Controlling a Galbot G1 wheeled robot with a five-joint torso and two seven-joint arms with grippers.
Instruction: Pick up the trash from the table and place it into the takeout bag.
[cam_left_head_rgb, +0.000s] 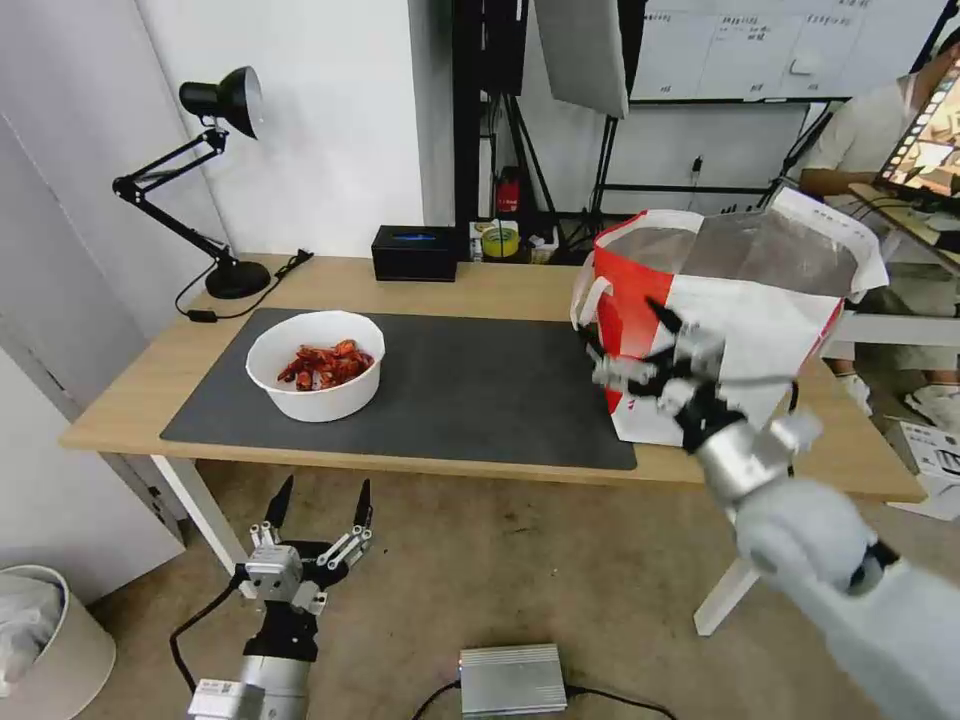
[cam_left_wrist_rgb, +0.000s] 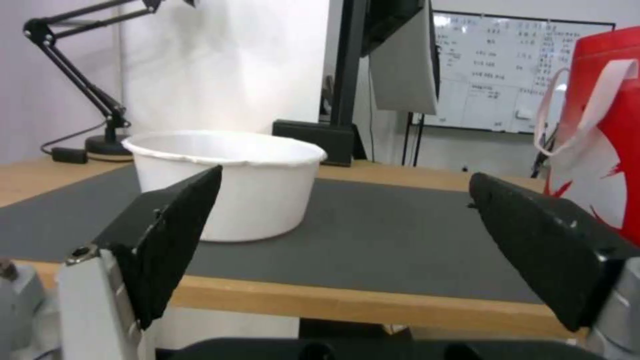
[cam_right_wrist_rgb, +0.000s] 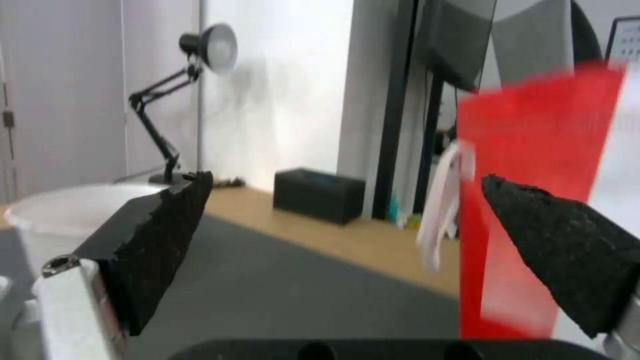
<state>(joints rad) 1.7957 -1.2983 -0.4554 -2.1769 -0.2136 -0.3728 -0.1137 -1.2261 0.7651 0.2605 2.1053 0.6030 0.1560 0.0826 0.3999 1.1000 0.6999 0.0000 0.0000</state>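
— Bowl (cam_left_head_rgb: 316, 378) w/ red shells is sitting on the grey mat (cam_left_head_rgb: 470, 390), twd the left end of the table (cam_left_head_rgb: 500, 285). Are we seeing that too?

— Yep, we're seeing it from the left wrist as well, standing upright on the mat.

— Bag (cam_left_head_rgb: 735, 320) is standing open at the right end of the table, red side facing the bowl, foil lining showing.

— Right gripper (cam_left_head_rgb: 634, 347) is hovering by the bag's red side, jaws spread wide, nothing btwn them.

— Left gripper (cam_left_head_rgb: 318, 498) is hanging low in front of the table edge, below the bowl, jaws also wide, empty.

— Lamp (cam_left_head_rgb: 215, 180) and black box (cam_left_head_rgb: 415, 252) are sitting at the back of the table, well apart from both grippers.
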